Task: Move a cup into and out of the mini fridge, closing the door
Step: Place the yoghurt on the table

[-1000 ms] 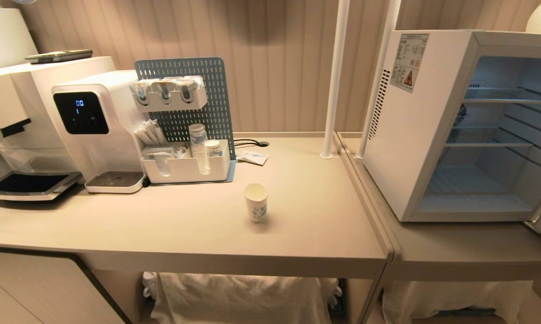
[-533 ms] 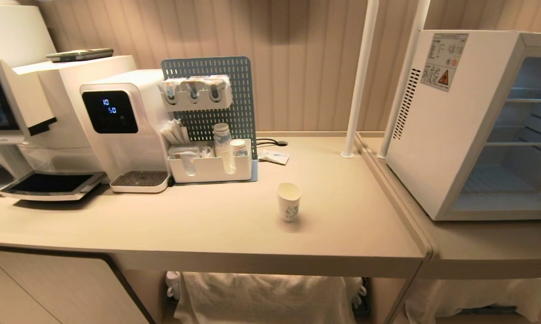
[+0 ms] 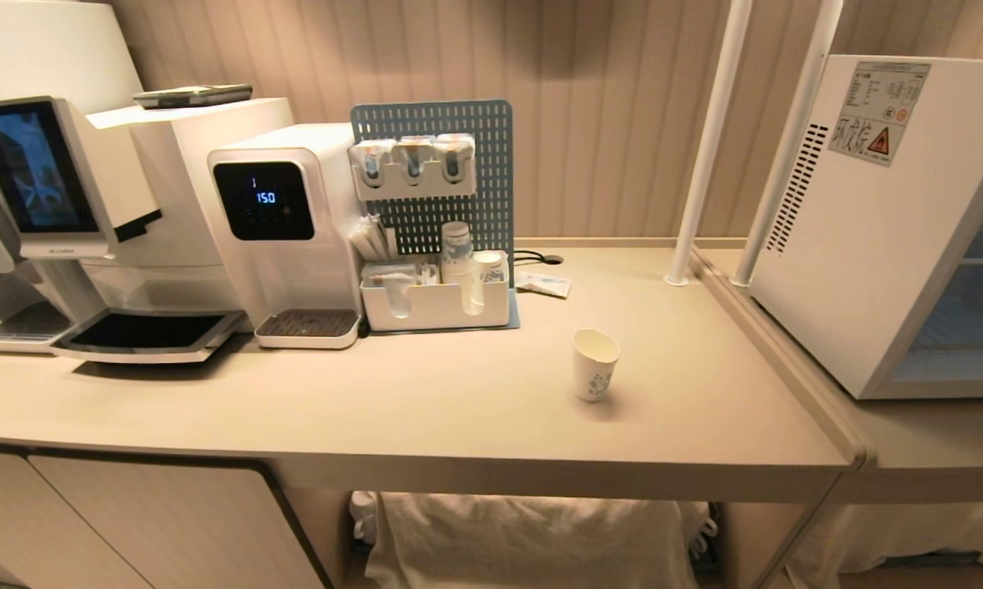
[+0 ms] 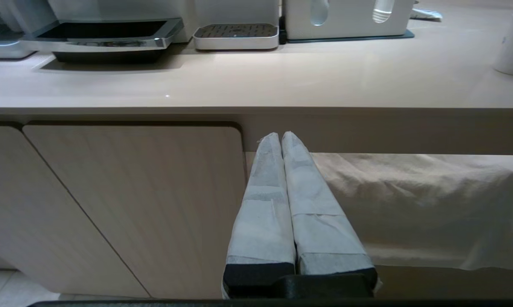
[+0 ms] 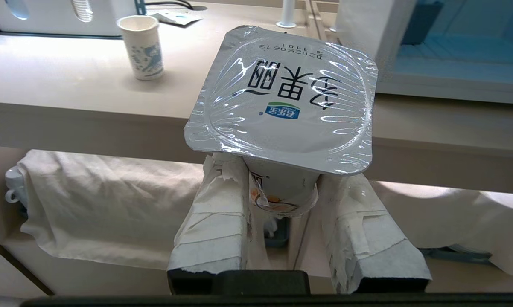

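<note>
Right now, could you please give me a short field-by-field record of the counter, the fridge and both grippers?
cup: small white paper cup with blue print, upright on the beige counter, untouched
fridge: white box-shaped mini fridge at the counter's right end, interior exposed
door: not in view
left gripper: shut, empty, below the counter edge
right gripper: shut on a foil-lidded tub, below the counter edge
dispenser: white water dispenser with black screen, left of the cup

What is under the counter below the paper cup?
Under the counter, below the cup, a crumpled pale cloth hangs across the open space. It covers whatever lies behind it; only white looped things peek out at its edge. A closed cabinet door stands alongside.
</note>
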Available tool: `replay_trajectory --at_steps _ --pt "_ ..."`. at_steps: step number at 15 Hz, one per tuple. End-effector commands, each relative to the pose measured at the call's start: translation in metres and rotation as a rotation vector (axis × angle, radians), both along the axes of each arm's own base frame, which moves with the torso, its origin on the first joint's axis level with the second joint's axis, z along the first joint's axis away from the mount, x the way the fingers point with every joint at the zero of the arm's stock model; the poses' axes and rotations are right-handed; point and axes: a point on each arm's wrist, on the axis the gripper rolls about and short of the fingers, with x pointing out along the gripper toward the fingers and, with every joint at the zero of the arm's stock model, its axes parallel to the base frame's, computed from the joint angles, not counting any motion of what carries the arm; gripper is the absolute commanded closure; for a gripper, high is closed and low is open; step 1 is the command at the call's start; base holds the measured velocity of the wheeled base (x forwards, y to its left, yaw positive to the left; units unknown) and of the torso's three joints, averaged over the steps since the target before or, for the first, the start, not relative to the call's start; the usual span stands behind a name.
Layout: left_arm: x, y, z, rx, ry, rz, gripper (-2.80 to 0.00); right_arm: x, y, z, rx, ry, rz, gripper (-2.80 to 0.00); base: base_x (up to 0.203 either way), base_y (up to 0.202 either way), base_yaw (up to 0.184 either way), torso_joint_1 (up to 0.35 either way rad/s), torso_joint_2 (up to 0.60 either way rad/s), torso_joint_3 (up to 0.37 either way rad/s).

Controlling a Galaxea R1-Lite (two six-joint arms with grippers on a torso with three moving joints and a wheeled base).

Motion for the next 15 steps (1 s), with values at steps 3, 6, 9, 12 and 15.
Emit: replay_trajectory --at_steps 3,6,9,12,15 --pt "0.000 0.000 0.000 0.006 0.001 0.000 0.00 0.000 0.000 0.000 -0.001 0.001 0.001 0.00 0.000 0.191 0.001 0.002 0.00 0.004" --pt "0.000 0.000 0.000 0.005 -0.001 0.000 0.00 0.000 0.000 0.000 -0.003 0.001 0.001 0.00 0.000 0.126 -0.001 0.001 0.00 0.002" --pt "0.000 0.000 0.000 -0.004 0.001 0.002 0.00 0.000 0.000 0.000 0.002 -0.002 0.001 0.00 0.000 0.022 0.000 0.001 0.00 0.001" --pt "0.000 0.000 0.000 -0.004 -0.001 0.002 0.00 0.000 0.000 0.000 0.000 -0.001 0.000 0.00 0.000 0.000 0.000 0.000 0.00 0.000" --pt "0.000 0.000 0.000 -0.004 -0.001 0.002 0.00 -0.005 0.000 0.020 0.020 0.006 0.015 0.00 0.000 0.000 0.000 0.000 0.00 0.000"
